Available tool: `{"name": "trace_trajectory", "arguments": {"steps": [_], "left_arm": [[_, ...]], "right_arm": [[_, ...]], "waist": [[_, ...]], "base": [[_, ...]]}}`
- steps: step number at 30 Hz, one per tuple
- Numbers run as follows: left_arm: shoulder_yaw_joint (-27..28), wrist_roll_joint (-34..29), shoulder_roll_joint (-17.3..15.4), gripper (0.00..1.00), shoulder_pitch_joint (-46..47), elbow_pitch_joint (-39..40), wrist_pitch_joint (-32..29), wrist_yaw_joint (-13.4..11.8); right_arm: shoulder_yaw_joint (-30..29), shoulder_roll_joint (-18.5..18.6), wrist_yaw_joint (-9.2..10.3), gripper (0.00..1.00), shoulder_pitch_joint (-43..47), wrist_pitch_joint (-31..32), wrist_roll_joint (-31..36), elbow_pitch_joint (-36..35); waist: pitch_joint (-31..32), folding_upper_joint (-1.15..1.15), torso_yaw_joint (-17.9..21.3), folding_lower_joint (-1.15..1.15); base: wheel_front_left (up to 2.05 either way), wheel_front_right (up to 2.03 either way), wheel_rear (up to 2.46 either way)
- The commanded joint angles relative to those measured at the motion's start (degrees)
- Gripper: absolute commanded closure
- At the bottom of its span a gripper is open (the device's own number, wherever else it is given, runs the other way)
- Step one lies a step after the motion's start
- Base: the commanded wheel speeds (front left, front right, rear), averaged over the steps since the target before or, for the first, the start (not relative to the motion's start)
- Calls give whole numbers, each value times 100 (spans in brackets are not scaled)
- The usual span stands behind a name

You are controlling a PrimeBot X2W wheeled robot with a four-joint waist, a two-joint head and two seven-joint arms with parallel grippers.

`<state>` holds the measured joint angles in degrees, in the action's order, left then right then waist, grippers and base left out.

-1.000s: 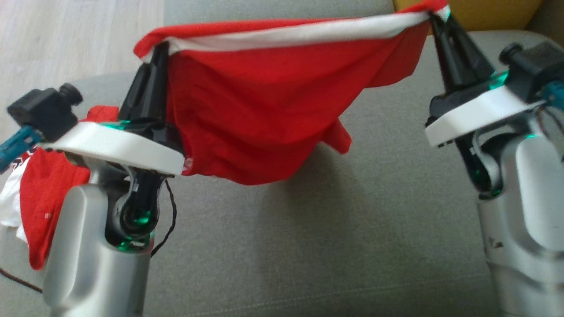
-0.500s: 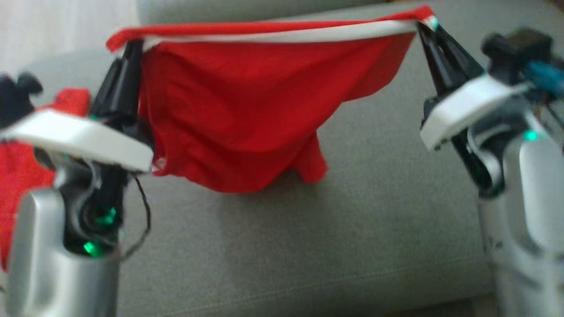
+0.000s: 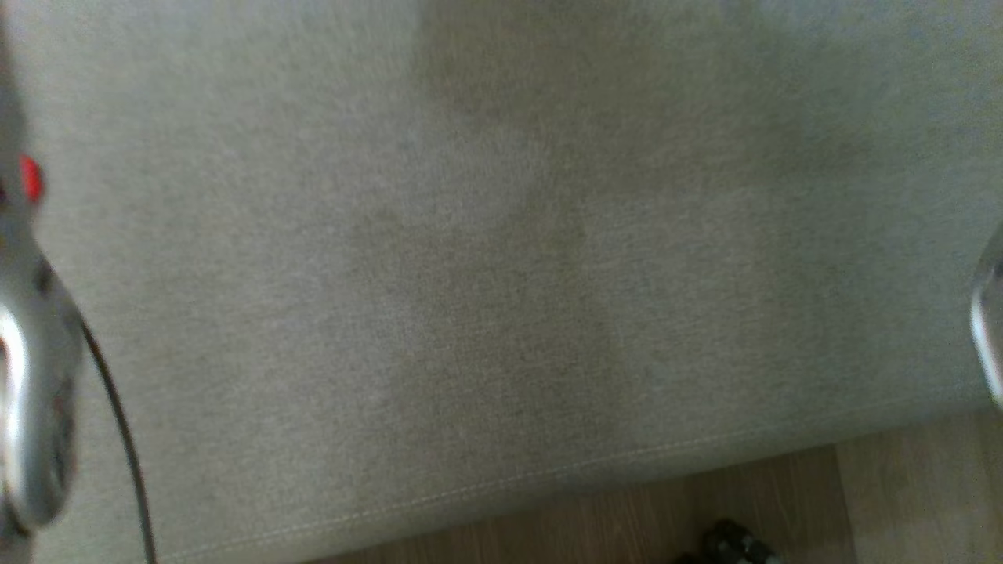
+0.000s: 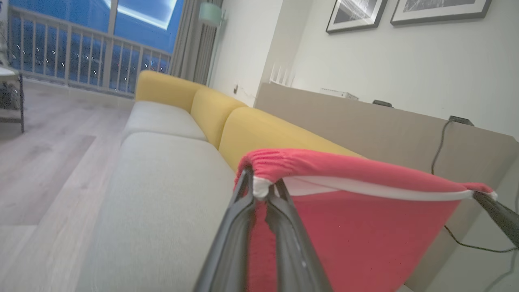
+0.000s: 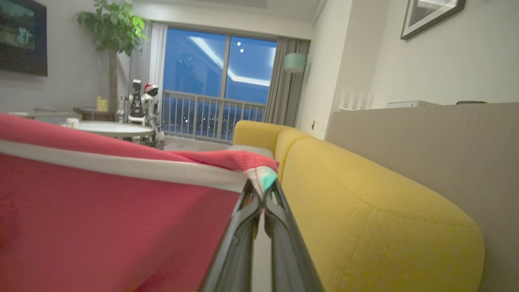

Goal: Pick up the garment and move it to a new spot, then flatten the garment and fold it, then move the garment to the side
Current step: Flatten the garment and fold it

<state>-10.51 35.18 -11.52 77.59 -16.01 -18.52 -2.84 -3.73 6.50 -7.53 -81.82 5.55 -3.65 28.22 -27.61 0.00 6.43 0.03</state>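
The garment (image 4: 357,231) is showing plain red, with a white band (image 4: 377,190) running along its top edge. At its right corner a patch (image 5: 262,178) is mixing white, green and red. The left gripper (image 4: 261,186) and right gripper (image 5: 262,191) are showing black fingers. The seat (image 3: 501,258) is reading as plain grey weave, the backrest (image 5: 365,211) as mustard yellow. The floor (image 4: 44,162) is showing pale wood grain. Far off, the window (image 5: 219,69) is glowing blue beside grey curtains (image 5: 290,89), a mint lamp (image 5: 294,62) and a green plant (image 5: 111,26).

Head looks down at sofa (image 3: 501,274); wrists share garment (image 4: 365,227).
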Motion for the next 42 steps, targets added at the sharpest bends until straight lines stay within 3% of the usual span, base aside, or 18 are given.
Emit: {"name": "trace_trajectory", "arguments": {"steps": [1, 3, 6, 9, 13, 21, 27, 42], "left_arm": [[140, -118, -277, 100, 111, 36, 138, 28], [46, -286, -241, 100, 481, -422, 594, 215], [-132, -282, -156, 100, 525, -971, 941, 606], [-444, -383, -195, 100, 212, -1260, 1190, 849], [-944, -474, -317, 100, -532, -1492, 1409, 986], [-2027, -341, -654, 100, -2053, -1541, 1754, 1030], [-2802, -526, -864, 100, -2905, -1616, 2281, 1031], [-2987, -594, -633, 100, -3588, -2085, 3035, 803]], "right_arm": [[-97, -110, 4, 100, -128, -139, 103, -82], [-414, -205, 4, 100, -447, -606, 244, 318], [-337, -310, 4, 100, -428, -1104, 341, 862], [-98, -348, 4, 100, -133, -1236, 168, 1420], [346, -359, 4, 100, 474, -1205, -63, 2070], [1216, -323, 4, 100, 1400, -788, -508, 2833], [1830, 133, 4, 100, 2093, -791, -837, 3011], [3323, 1029, 4, 100, 3263, -337, -1791, 2358]], "waist": [[-484, 0, 12, -3], [-558, 0, -12, -3], [-584, 0, -35, -3], [-587, 0, -66, -3], [-499, 0, -139, -3], [-127, 0, -258, -3], [441, 0, -407, -3], [1304, 0, -434, -3]], "base": [[0, 0, 0], [0, 0, 0], [0, 0, 0], [0, 0, 0], [0, 0, 0], [0, 0, 0], [0, 0, 0], [0, 0, 0]]}}
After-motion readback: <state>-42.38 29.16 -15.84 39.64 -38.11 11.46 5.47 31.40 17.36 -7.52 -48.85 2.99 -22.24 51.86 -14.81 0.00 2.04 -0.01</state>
